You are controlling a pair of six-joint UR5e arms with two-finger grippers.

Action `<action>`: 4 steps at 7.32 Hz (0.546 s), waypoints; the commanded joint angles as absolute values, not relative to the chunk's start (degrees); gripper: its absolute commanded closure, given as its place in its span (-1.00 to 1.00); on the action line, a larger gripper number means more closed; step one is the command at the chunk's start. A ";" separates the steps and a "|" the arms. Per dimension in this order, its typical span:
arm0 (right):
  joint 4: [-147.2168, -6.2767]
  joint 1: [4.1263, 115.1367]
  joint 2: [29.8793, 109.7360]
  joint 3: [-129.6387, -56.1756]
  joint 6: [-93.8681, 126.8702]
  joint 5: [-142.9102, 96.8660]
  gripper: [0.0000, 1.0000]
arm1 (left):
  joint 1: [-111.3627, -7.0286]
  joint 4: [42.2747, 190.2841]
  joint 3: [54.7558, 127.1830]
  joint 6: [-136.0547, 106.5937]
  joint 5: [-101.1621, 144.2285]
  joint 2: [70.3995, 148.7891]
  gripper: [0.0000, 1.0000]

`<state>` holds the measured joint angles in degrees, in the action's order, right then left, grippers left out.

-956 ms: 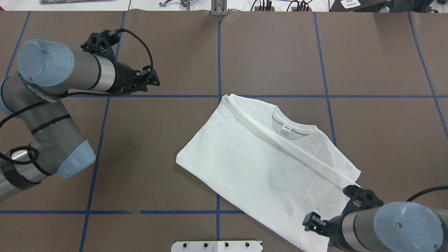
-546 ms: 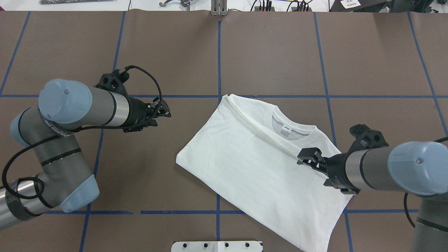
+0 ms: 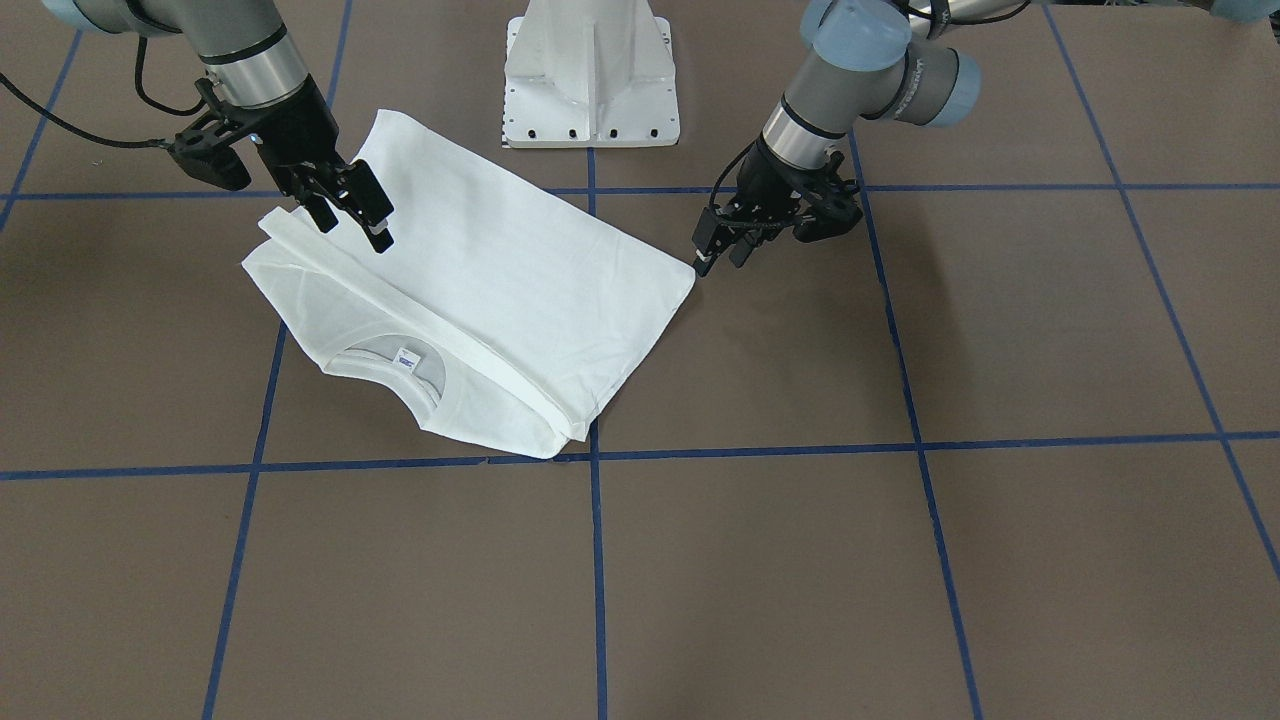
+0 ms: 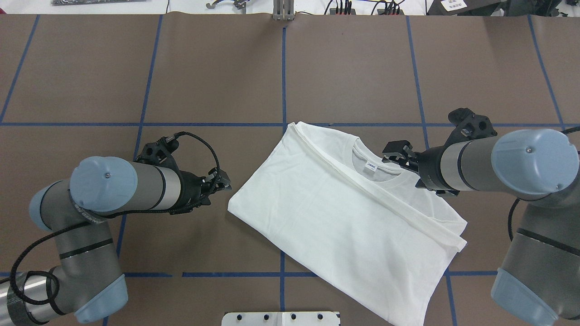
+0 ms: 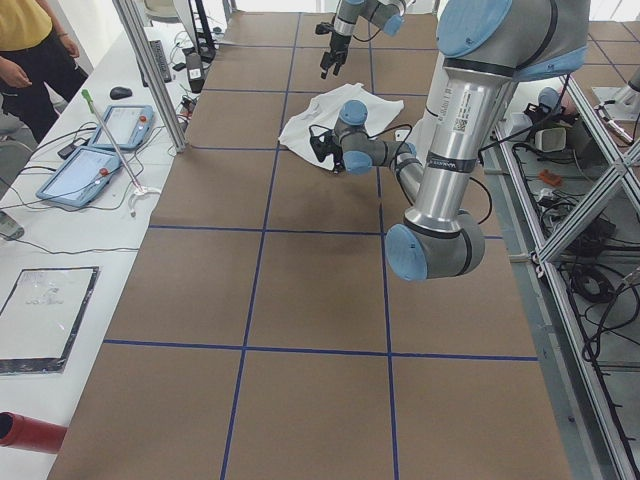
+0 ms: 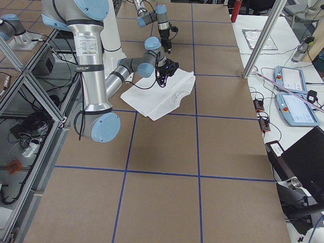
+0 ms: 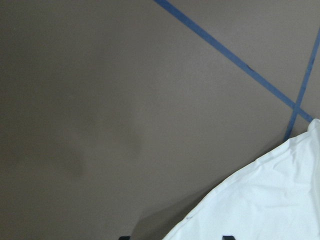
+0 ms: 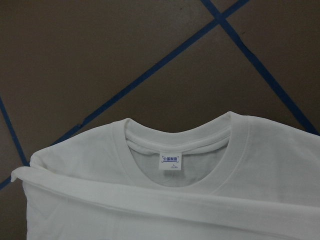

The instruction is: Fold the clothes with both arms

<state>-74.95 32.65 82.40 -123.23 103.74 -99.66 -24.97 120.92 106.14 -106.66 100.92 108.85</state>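
The white shirt lies flat mid-table, folded lengthwise, with the ribbed collar and its small label facing up. Printed text shows on the label. My left gripper is open and empty, low over the table just beside the shirt's left corner; in the front view it almost touches that corner. The left wrist view shows the shirt's edge. My right gripper is open and empty, hovering over the collar's right side; it also shows in the front view. The right wrist view shows the label.
The white pedestal base stands at the robot's edge of the table, close behind the shirt. Blue tape lines cross the brown table. A side bench with tablets and a person are beyond the table's far edge.
My left arm has swung toward the robot and to the right, up to the shirt's left corner. My right arm has swung from the shirt's near right corner forward to above the collar.
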 commanded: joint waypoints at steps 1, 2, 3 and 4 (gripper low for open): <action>-74.88 32.96 82.18 -122.18 103.18 -99.67 -1.00 | -23.55 120.94 101.37 -107.49 100.72 113.00 -0.35; -74.88 32.96 82.09 -121.99 103.18 -99.67 -1.00 | -23.47 121.02 99.51 -107.49 100.72 113.90 -0.34; -74.88 32.96 82.18 -121.99 103.18 -99.58 -1.00 | -23.47 120.94 99.41 -107.58 100.55 113.91 -0.16; -74.88 32.96 82.18 -121.73 103.18 -99.49 -1.00 | -23.29 120.94 99.58 -107.58 100.55 113.21 -0.03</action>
<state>-74.89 32.96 82.16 -121.99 103.19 -99.59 -23.46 120.96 99.86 -107.53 100.61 113.49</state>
